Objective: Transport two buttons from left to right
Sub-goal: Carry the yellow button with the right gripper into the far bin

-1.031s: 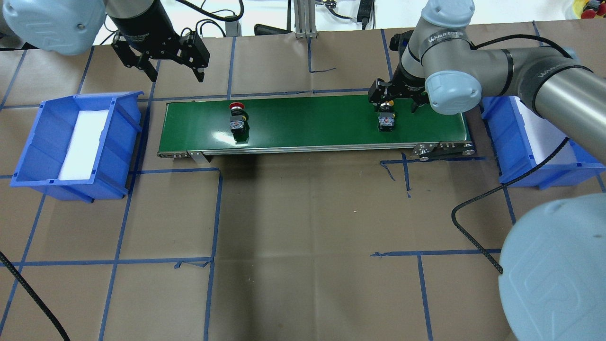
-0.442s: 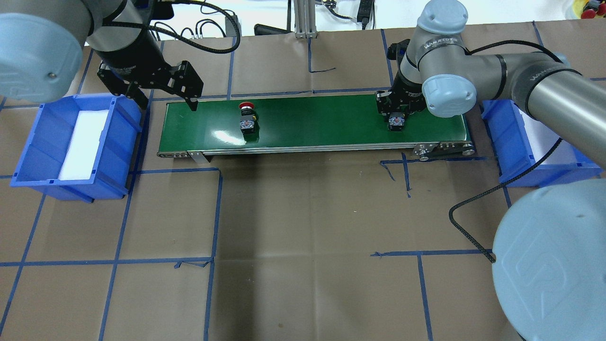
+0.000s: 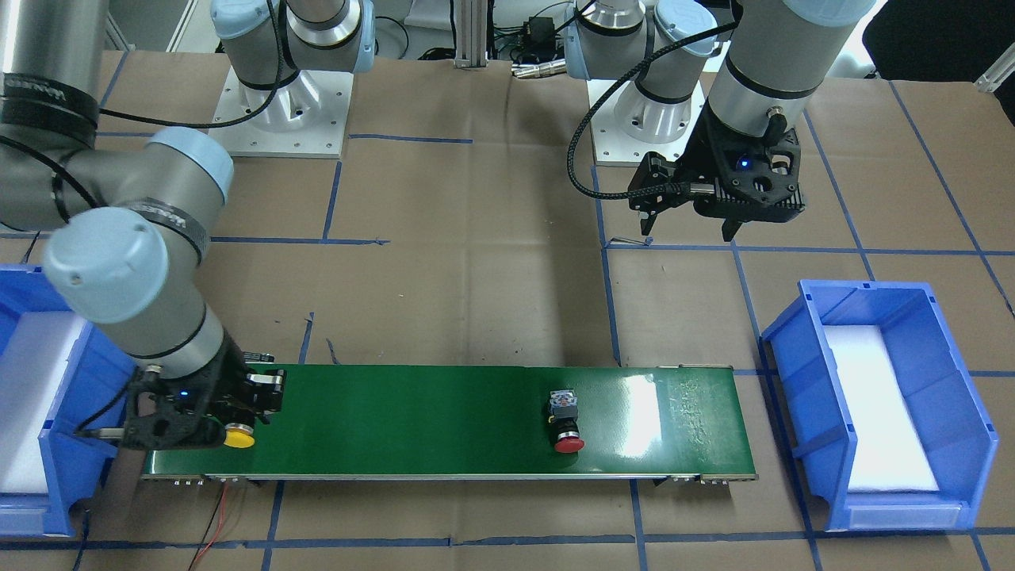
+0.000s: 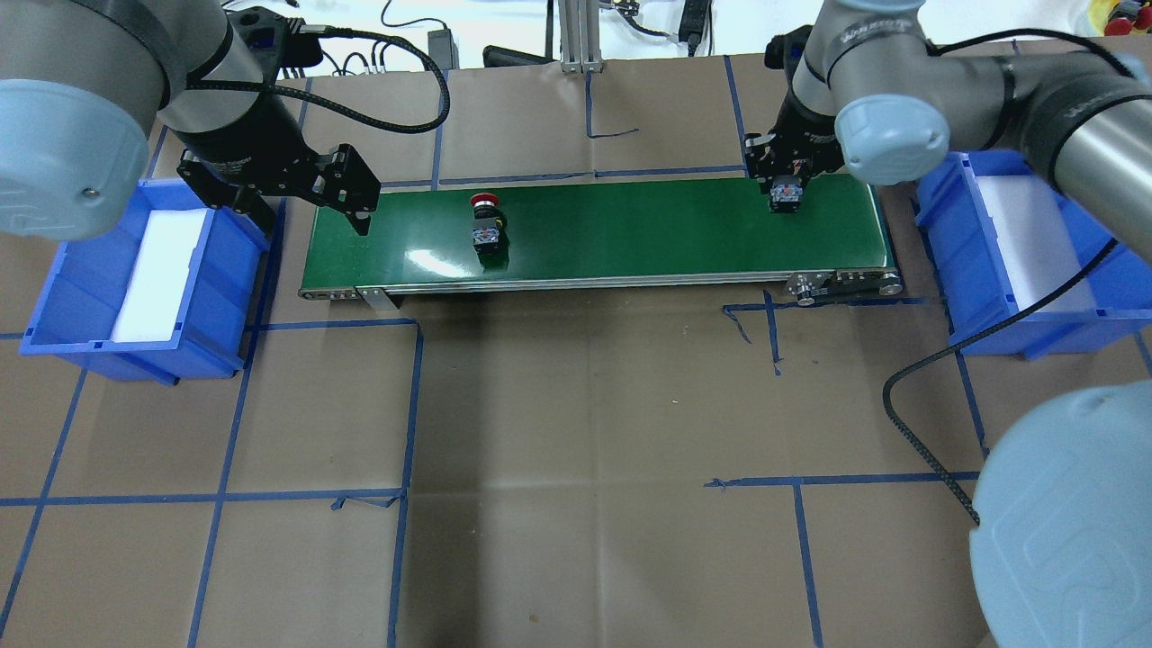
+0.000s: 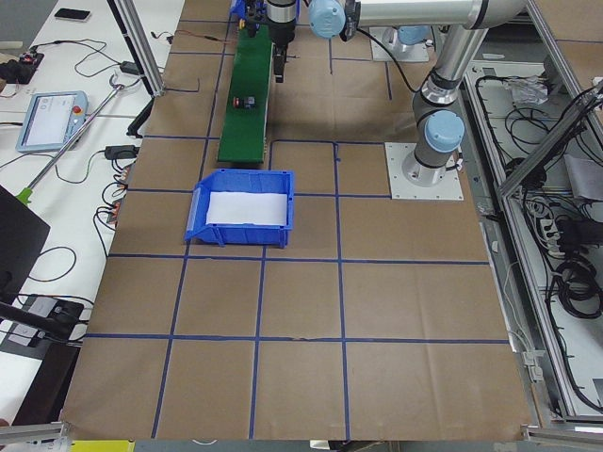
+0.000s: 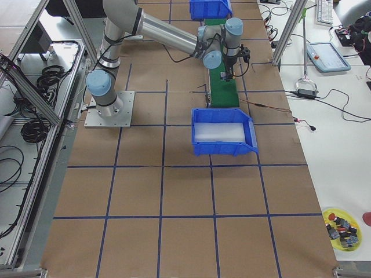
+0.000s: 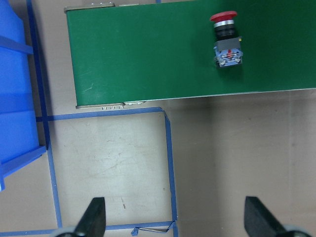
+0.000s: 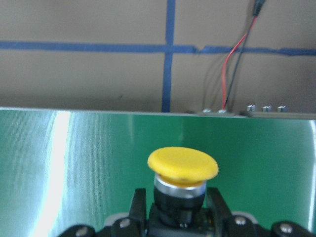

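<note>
The yellow button [image 3: 238, 437] is at the right end of the green conveyor belt [image 4: 630, 234], clamped between the closed jaws of the right gripper [image 3: 234, 420]. We cannot tell whether it touches the belt. Its long axis runs across the belt, with the cap toward the operators' edge and the rear block toward the robot.

The red button [image 4: 486, 225] lies on its side on the belt's left half, apart from both grippers. Its axis also runs across the belt, cap toward the same far edge.

The right arm reaches over the belt's end, just beside the right blue bin [image 4: 949, 234], with its wrist bent down. The left gripper [image 4: 313, 220] hangs well above the table near the belt's left end, close to the left blue bin [image 4: 54, 288]. We see its jaws spread wide and empty, pointing down.
</note>
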